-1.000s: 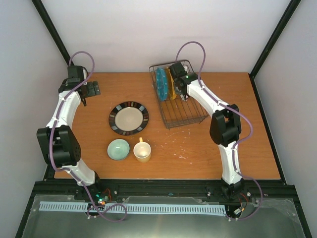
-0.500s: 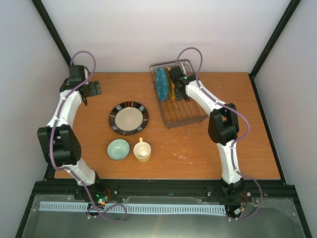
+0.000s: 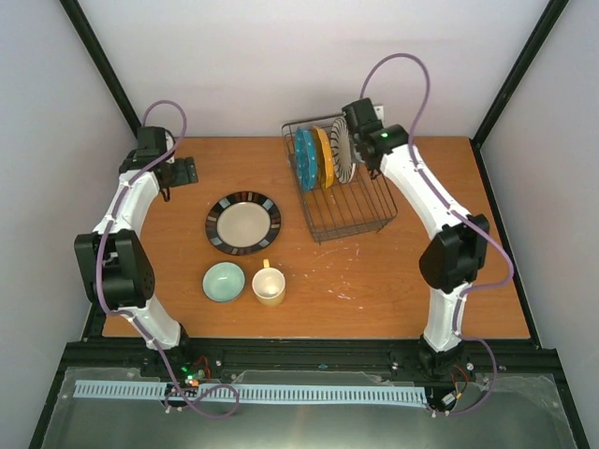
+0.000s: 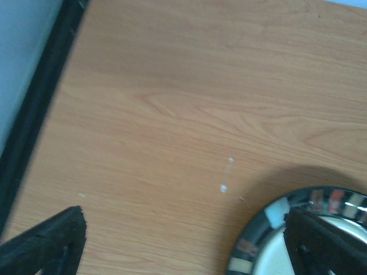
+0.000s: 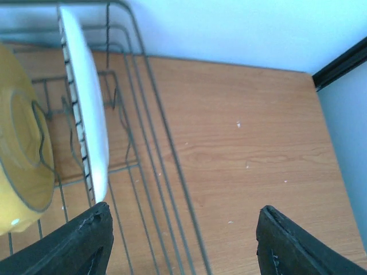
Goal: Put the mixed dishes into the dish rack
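Our right gripper (image 5: 183,235) has just opened and pulled back, empty, from the white striped plate (image 5: 86,114). That plate now stands on edge in the dish rack (image 3: 351,220), beside the yellow plate (image 3: 323,156). Our left gripper (image 4: 183,240) hovers open near the dark-rimmed plate (image 3: 243,223), which is not yet loaded.

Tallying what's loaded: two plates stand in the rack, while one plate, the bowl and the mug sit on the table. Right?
Not quite. The top view shows three plates standing in the rack: a teal plate, a yellow plate and a white striped plate. The dark-rimmed plate, the bowl and the mug do sit on the table.
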`<state>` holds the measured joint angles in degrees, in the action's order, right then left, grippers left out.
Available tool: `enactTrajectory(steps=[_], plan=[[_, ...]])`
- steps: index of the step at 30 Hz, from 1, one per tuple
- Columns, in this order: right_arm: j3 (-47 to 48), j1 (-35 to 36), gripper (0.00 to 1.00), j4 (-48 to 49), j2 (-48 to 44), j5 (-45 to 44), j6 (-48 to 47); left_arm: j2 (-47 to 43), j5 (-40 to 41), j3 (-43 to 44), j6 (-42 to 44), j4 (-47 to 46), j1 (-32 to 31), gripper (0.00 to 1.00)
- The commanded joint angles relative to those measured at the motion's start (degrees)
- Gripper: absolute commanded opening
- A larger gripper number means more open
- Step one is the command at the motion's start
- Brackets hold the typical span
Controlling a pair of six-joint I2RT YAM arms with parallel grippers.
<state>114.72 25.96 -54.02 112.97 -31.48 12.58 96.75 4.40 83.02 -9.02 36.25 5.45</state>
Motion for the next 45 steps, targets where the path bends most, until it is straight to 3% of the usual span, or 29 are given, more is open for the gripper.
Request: enactTrajectory(steps=[1, 4, 7, 20, 34, 38, 42, 45], plan=[[-4.26, -3.44, 0.68, 2.99, -5.58, -0.54, 4.06, 3.47, -8.72, -2.75, -0.68, 0.87, 0.59, 0.86], [-5.75, -5.76, 0.66, 1.91, -6.11, 2.43, 4.96, 6.2, -17.11, -4.36, -1.33, 1.46, 2.41, 0.63], [-7.19, -6.59, 0.66, 1.69, -6.54, 3.8, 4.57, 8.79, -24.7, -6.11, -0.8, 1.19, 4.31, 0.53], [-8.65, -8.8, 0.66, 3.08, -7.11, 6.63, 2.38, 17.77, -41.61, -9.34, 4.5, 1.92, 5.98, 0.46], [-5.8, -9.64, 0.66, 2.65, -4.08, 7.84, -0.29, 28.66, -58.58, -15.12, 10.5, -1.81, 14.03, 0.32], [-4.24, -9.63, 0.66, 2.19, -2.77, 7.41, -1.03, 31.54, -64.4, -14.09, 12.34, -1.52, 16.39, 0.21], [-3.01, -9.61, 0.66, 1.84, -1.45, 7.33, -1.66, 33.0, -66.51, -12.04, 13.12, 0.15, 17.64, 0.01], [-2.29, -9.65, 0.66, 1.81, -0.71, 7.42, -2.03, 32.82, -68.49, -10.91, 13.55, 1.09, 17.72, 0.01]])
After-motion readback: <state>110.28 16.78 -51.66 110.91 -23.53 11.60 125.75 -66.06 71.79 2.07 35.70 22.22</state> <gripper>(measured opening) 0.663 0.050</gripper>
